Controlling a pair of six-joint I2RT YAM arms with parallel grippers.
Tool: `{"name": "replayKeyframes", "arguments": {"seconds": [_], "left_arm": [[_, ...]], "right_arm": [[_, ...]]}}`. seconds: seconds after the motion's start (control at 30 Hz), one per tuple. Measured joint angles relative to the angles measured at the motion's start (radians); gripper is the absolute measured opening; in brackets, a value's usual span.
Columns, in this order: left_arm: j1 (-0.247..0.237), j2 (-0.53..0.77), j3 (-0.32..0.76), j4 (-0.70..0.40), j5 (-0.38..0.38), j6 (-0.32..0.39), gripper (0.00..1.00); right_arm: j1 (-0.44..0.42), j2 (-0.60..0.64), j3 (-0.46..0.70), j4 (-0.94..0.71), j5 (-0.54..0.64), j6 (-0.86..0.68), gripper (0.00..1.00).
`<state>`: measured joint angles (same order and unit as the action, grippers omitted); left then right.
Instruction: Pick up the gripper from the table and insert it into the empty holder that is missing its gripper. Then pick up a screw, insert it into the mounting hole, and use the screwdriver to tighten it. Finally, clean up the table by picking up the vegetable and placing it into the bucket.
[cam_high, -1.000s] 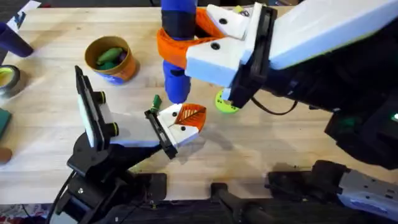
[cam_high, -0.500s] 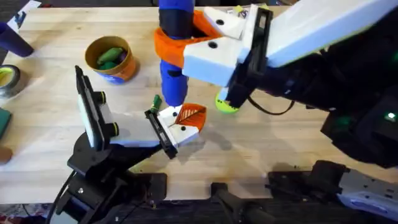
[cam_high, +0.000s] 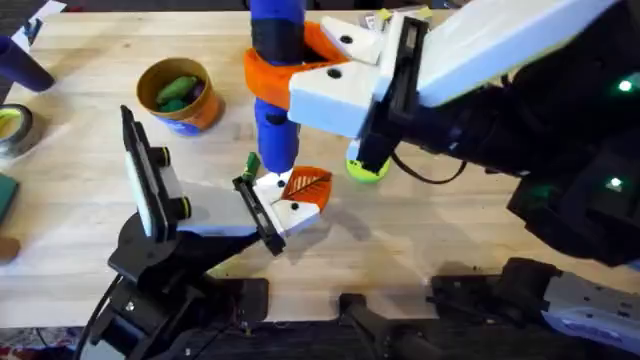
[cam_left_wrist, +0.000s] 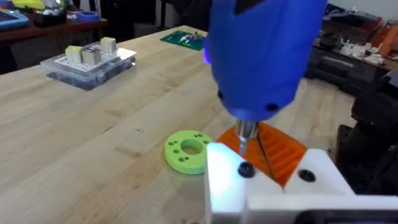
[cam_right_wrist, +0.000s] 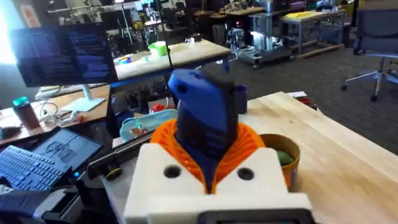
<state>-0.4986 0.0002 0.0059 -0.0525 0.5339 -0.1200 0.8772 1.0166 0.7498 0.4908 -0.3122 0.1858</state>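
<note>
I was at the tightening step. My right claw (cam_high: 300, 75) gripped the screwdriver (cam_high: 275, 90) upright, its bit on the screw (cam_left_wrist: 245, 169). My left claw (cam_high: 262, 205) clamped the holder (cam_high: 290, 205) near mid-table. Next, I judged, steady downward pressure.

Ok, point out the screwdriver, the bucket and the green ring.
screwdriver (cam_left_wrist: 264, 56), left wrist view, on its blue body above the metal bit.
bucket (cam_high: 205, 112), overhead view, on its orange outer wall.
green ring (cam_left_wrist: 180, 158), left wrist view, on its flat face beside the centre hole.
</note>
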Motion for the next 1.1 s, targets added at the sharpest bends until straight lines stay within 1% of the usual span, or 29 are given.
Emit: {"name": "replayKeyframes", "arguments": {"seconds": [0.73,1.1], "left_arm": [[0.0,0.0,0.0,0.0,0.0,0.0,0.015],[0.0,0.002,0.0,-0.001,0.0,-0.01,0.015]], "right_arm": [[0.0,0.011,0.0,-0.043,0.0,0.024,0.025],[0.0,0.027,0.0,-0.034,0.0,0.028,0.025]]}}
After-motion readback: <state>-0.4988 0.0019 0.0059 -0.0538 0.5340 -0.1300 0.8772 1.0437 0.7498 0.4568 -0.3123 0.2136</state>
